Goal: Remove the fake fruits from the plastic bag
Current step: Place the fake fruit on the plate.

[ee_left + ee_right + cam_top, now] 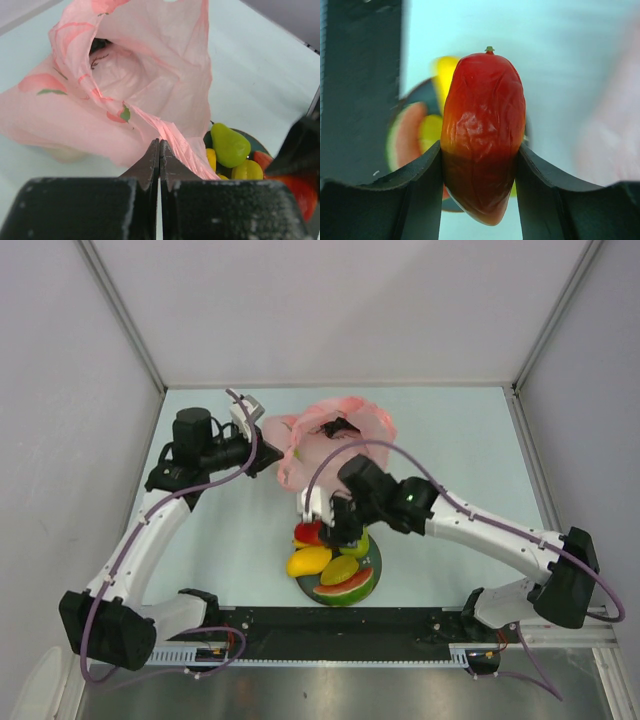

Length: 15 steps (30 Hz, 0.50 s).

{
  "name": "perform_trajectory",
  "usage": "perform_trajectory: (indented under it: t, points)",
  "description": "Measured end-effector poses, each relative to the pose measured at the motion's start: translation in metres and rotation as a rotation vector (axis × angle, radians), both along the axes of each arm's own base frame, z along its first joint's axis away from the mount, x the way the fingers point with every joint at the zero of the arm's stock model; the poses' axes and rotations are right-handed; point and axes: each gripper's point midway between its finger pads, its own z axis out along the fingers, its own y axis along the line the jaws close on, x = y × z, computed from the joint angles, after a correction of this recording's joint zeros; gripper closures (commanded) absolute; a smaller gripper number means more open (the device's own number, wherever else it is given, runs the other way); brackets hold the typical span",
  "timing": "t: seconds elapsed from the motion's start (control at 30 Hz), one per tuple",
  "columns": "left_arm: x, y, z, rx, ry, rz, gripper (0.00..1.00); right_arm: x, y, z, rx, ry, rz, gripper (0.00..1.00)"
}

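Red-and-yellow glossy plastic filled the right gripper: its fingers were closed part-way on the red-yellow mango, clamped across its lower body with the stem end up. The skin was smooth, hard-looking and faintly wrinkled, so it could slip from the pads or roll on release. Under it, near the middle of the counter's near edge, the plate held a green pear, a yellow mango and a watermelon slice. These rounded fruits lay crowded, and one more could knock a neighbour over the rim. The left gripper was fully closed on a fold of the plastic bag, a thin, crinkly, translucent pink film lying mid-counter towards the far edge. A hard pull could tear the film or drag the bag onto the plate
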Motion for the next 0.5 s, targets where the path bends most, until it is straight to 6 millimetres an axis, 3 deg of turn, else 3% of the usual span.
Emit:
perform_trajectory:
  t: [0.1,0.17,0.27,0.5]
  points:
    - [-0.010,-0.001,0.014,-0.028,-0.039,-0.012,1.00,-0.045,0.006,-0.021,-0.094,0.004,0.160,1.00]
    - [-0.018,0.000,0.022,-0.039,-0.078,-0.016,1.00,-0.060,0.008,-0.037,-0.154,0.017,0.212,1.00]
    - [-0.031,0.003,0.026,-0.046,-0.109,-0.018,1.00,-0.070,0.007,-0.060,-0.234,0.006,0.256,1.00]
    - [-0.048,0.005,0.021,-0.068,-0.109,-0.027,1.00,-0.078,0.013,-0.076,-0.293,-0.052,0.283,1.00]
